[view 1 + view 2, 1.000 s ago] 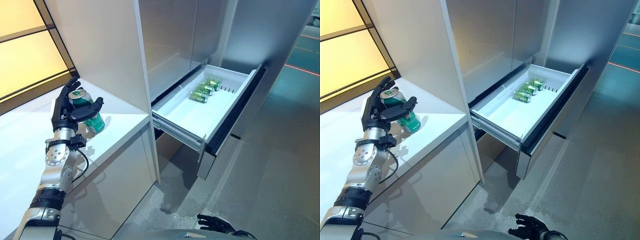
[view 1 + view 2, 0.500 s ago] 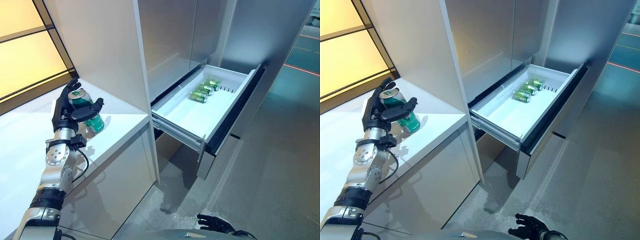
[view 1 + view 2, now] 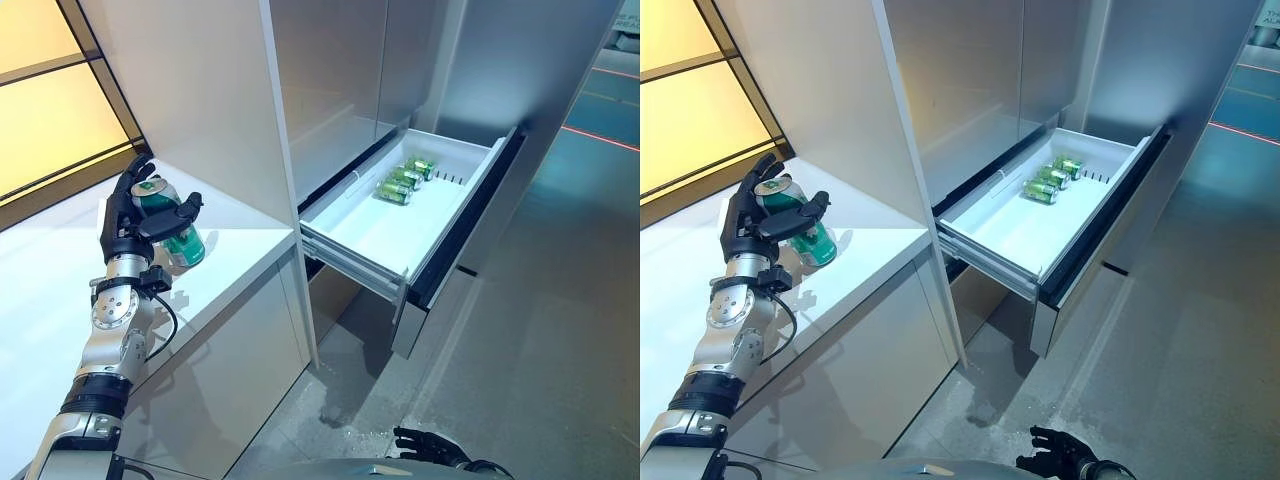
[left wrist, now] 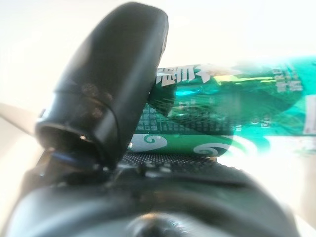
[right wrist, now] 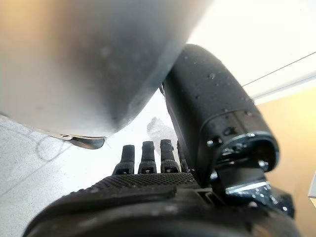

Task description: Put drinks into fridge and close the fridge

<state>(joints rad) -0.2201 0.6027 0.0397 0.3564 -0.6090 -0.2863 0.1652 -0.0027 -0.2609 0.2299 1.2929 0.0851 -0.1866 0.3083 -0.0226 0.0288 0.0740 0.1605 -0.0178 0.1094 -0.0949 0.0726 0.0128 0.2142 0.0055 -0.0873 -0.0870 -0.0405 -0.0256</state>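
Observation:
A green drink can (image 3: 184,243) is upright in my left hand (image 3: 124,226), just above the white counter (image 3: 245,235). The thumb and fingers curl round the can (image 4: 222,118) in the left wrist view. The fridge drawer (image 3: 385,235) is pulled out and open to the right of the counter. Three green cans (image 3: 404,179) lie on their sides at its far end. My right hand (image 3: 428,446) hangs low near the floor, fingers relaxed and holding nothing.
A tall white panel (image 3: 200,90) rises between the counter and the grey fridge front (image 3: 340,80). The drawer's dark front (image 3: 455,245) juts out over the grey floor (image 3: 540,340). An orange-lit wall (image 3: 50,110) lies beyond the counter.
The whole picture has shifted slightly, so the camera moved. My left hand keeps the can in the same hold over the counter. The drawer and right hand are as before.

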